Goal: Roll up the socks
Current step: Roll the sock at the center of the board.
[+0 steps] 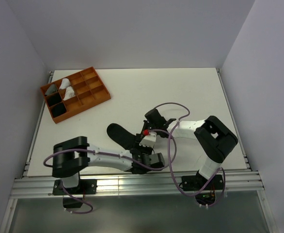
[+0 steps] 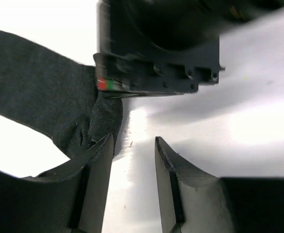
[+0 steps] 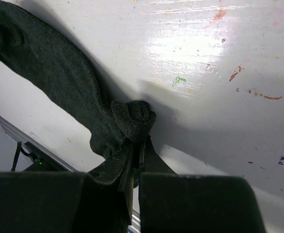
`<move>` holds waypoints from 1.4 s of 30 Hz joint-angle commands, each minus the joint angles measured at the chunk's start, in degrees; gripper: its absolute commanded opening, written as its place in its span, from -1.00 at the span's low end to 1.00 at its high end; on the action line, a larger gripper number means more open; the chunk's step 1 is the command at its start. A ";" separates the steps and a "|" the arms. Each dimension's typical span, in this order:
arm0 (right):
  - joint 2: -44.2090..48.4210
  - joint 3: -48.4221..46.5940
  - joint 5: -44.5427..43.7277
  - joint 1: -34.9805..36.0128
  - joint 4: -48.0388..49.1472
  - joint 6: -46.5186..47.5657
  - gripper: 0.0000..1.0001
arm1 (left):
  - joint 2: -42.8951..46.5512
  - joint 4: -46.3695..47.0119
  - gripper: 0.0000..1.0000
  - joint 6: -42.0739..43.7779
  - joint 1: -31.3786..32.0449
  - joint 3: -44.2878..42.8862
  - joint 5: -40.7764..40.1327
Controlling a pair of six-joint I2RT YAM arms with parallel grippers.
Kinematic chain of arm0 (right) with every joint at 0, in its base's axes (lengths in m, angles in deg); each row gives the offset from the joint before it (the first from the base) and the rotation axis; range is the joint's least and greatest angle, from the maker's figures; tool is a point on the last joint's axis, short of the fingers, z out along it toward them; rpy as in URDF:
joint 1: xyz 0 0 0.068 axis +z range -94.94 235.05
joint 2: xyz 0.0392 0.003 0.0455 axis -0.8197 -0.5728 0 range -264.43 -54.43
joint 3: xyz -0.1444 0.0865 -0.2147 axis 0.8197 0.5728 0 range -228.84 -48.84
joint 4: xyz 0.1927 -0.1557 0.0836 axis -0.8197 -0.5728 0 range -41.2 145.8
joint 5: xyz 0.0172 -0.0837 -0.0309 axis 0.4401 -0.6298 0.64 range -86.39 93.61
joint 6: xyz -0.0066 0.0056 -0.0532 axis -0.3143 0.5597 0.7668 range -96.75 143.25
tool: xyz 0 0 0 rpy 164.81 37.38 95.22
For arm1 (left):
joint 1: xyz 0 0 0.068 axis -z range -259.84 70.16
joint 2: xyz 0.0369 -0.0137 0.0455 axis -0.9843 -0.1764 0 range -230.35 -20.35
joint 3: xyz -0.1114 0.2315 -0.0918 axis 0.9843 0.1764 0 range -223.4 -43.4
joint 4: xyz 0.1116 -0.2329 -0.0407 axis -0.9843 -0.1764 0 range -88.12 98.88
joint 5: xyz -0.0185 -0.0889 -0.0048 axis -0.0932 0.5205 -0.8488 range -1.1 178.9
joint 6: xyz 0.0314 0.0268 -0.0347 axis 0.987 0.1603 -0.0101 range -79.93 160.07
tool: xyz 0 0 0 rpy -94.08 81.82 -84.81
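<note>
Sock (image 1: 120,135) is laid on tabletop (image 1: 181,92), long axis running from far-left toe to a bunched near end. The bunched end is clamped between the right fingers (image 3: 154,165). Left fingers (image 2: 101,179) are held apart, nothing between them; the sock lies against their left outer side.

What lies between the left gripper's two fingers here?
Only bare table, seen in the left wrist view; the left gripper is open, with the black sock outside its jaws.
</note>
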 commanded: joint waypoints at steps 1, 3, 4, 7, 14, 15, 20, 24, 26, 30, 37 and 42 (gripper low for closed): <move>-0.79 -1.57 -0.42 0.26 -2.11 1.34 -1.00 | -5.94 -11.25 -0.13 -1.91 1.69 -5.75 -11.77; -0.70 -1.58 -0.25 0.25 -2.37 1.78 -1.00 | -9.28 -15.11 -0.15 -3.59 1.78 -8.04 -13.18; -0.79 -1.57 -0.24 0.26 -2.37 1.78 -1.00 | -9.99 -15.57 -0.16 -4.47 1.78 -8.56 -14.05; -0.61 -1.22 0.19 0.17 -2.02 1.87 -1.00 | -11.49 -14.09 -0.18 -3.17 1.69 -8.75 -13.45; -1.49 -1.40 1.34 0.26 -1.41 1.69 -1.00 | -12.28 -10.22 -0.17 -0.70 -0.50 -6.90 -10.65; -1.58 -1.40 1.34 0.26 -1.32 1.61 -1.00 | -12.28 -9.52 -0.17 0.08 -1.29 -6.55 -10.03; -1.49 -1.40 1.86 0.08 -1.23 1.70 -1.00 | -11.14 -6.27 -0.19 1.50 -2.79 -3.92 -6.16; -1.58 -0.79 3.36 -0.36 0.17 1.08 -1.00 | -10.44 -7.05 -0.29 0.45 -3.49 -2.34 -3.26; -1.40 -0.96 3.36 -0.71 0.18 1.25 -1.00 | -10.00 -6.18 -0.38 0.88 -3.58 -1.28 -1.51; -0.96 -0.70 4.58 -1.32 1.40 1.17 -1.00 | -8.60 -5.47 -0.83 1.06 -3.85 0.48 0.52; 3.43 3.17 6.44 -3.78 10.62 -0.24 -0.50 | 0.18 4.45 -0.99 5.54 -7.79 6.63 10.86; 9.22 7.30 5.29 -4.75 17.30 -1.47 -0.10 | 9.49 12.10 -0.99 6.25 -13.50 12.77 22.57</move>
